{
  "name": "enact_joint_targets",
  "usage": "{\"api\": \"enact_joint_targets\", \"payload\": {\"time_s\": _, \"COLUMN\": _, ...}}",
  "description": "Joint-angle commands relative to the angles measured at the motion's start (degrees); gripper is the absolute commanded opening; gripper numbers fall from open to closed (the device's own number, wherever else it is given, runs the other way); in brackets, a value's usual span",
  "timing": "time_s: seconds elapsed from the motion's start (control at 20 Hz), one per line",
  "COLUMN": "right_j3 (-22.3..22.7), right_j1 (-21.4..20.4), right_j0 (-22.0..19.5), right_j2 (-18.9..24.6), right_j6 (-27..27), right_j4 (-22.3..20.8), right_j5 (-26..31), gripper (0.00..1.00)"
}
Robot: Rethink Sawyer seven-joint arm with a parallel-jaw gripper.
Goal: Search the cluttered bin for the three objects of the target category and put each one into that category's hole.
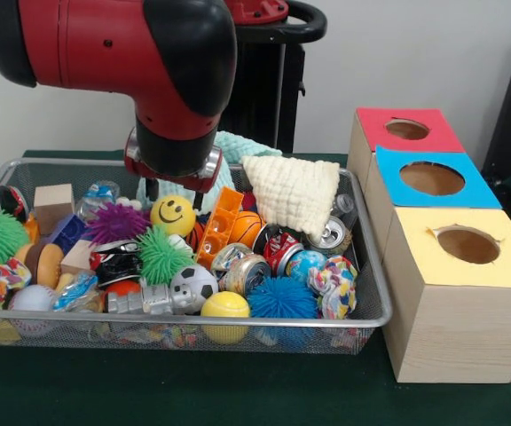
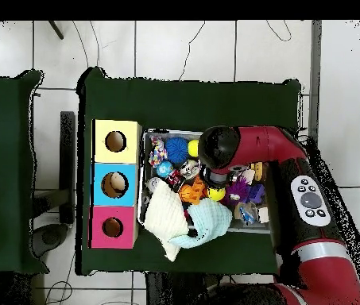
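The bin (image 1: 193, 318) is a shallow silver wire-mesh basket, crammed with toys; in the overhead view its rim (image 2: 145, 171) sits beside the boxes. My gripper (image 1: 169, 186) hangs low over the bin's back middle, just above a yellow smiley ball (image 1: 173, 214), mostly hidden by the red and black wrist (image 1: 174, 133). In the overhead view the arm (image 2: 218, 147) covers it. Three wooden boxes with round holes stand beside the bin: red top (image 1: 406, 130), blue top (image 1: 431, 179), yellow top (image 1: 468, 246).
The bin holds a soccer ball (image 1: 193, 284), a yellow ball (image 1: 225, 306), a blue spiky ball (image 1: 281, 299), green spiky balls (image 1: 161, 253), drink cans (image 1: 331, 232), an orange ball (image 1: 247, 229), a wooden block (image 1: 53, 204), a cream cloth (image 1: 293, 191) and a teal cloth (image 1: 238, 146).
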Motion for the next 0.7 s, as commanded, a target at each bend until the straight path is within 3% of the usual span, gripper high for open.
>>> {"api": "enact_joint_targets", "payload": {"time_s": 0.05, "right_j3": 4.6, "right_j1": 4.0, "right_j0": -0.9, "right_j2": 2.2, "right_j6": -12.1, "right_j4": -2.5, "right_j5": -3.6, "gripper": 1.00}}
{"api": "enact_joint_targets", "payload": {"time_s": 0.1, "right_j3": 3.5, "right_j1": 4.3, "right_j0": -0.1, "right_j2": 1.2, "right_j6": -11.8, "right_j4": -3.4, "right_j5": -1.8, "gripper": 1.00}}
{"api": "enact_joint_targets", "payload": {"time_s": 0.45, "right_j3": 1.5, "right_j1": 6.2, "right_j0": 0.8, "right_j2": 0.5, "right_j6": -9.5, "right_j4": -5.3, "right_j5": -5.1, "gripper": 1.00}}
{"api": "enact_joint_targets", "payload": {"time_s": 0.7, "right_j3": -0.6, "right_j1": 7.6, "right_j0": 1.4, "right_j2": 0.4, "right_j6": -9.4, "right_j4": -5.9, "right_j5": -2.9, "gripper": 1.00}}
